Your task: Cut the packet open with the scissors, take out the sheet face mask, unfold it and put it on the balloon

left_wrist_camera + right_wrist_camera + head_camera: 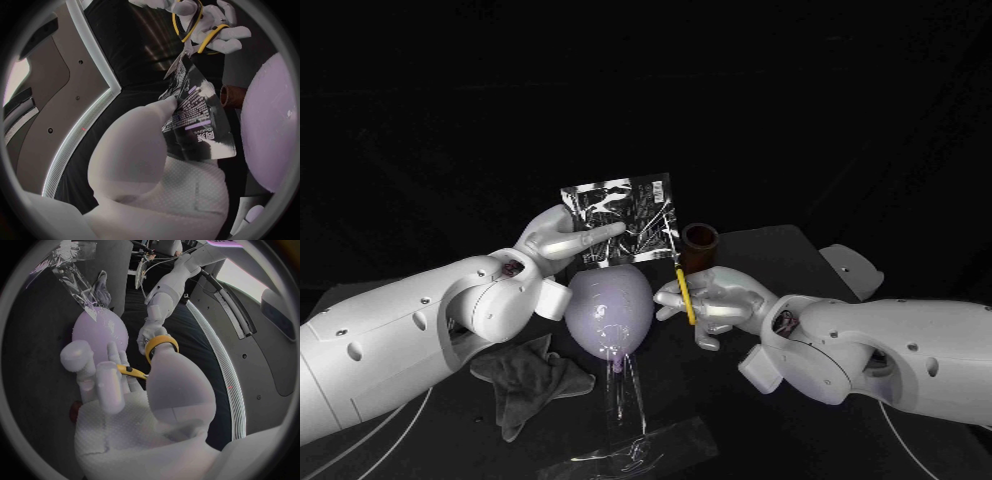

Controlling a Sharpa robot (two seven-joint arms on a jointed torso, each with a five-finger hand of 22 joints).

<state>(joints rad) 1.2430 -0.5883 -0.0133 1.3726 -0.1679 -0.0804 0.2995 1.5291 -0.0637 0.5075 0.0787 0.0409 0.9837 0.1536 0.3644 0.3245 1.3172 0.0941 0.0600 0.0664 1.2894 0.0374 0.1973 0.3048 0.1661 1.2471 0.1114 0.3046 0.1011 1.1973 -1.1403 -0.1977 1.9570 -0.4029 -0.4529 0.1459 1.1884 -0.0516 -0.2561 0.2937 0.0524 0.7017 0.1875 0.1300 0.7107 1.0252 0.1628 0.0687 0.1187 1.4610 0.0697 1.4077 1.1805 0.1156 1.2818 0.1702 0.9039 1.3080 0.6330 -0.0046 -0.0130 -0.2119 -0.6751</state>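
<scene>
Got the packet point(620, 218) pinched by its left edge in the left hand point(560, 240), fingers clamped on it, held upright in the air just above the balloon point(609, 310). Holding the scissors point(684, 285) in the right hand point(718, 300), fingers closed around the yellow handles, blades pointing up along the packet's right edge. Can't tell whether the blades are apart or together, tbh. As for the balloon: pale purple, sitting between both hands on the tabletop point(776, 250). Also spotted a crumpled grey cloth point(531, 375) lying on the tabletop beside the balloon, under the left arm, plus a brown cup point(700, 245) just behind the scissors.
</scene>
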